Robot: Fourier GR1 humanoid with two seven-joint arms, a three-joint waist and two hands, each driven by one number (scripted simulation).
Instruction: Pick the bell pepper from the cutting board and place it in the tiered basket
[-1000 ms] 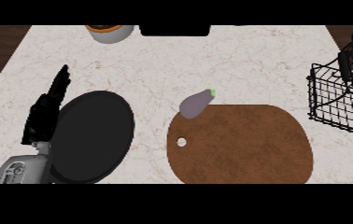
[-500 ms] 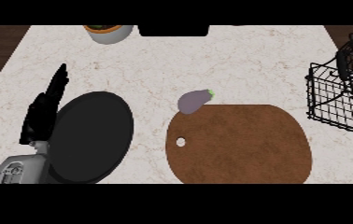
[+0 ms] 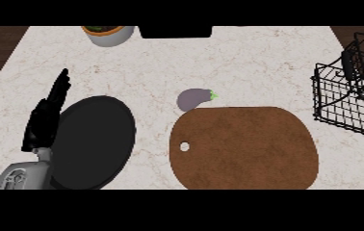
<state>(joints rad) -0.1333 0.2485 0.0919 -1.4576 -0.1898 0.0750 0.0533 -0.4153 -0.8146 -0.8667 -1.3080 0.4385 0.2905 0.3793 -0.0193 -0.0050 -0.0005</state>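
Before any grasp: our left hand rested at the left edge, fingers straight and together. The purple vegetable lay at the cutting board rim; reaching it likely came next, then the tiered basket.

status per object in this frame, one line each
Purple vegetable: lying on the counter at the cutting board's upper-left edge, not held.
Cutting board: flat, nothing on top.
Wire basket: upright at right edge.
Black plate: flat, bare.
Left hand: open, resting, fingers up.
Plant pot: upright at the counter's far edge.
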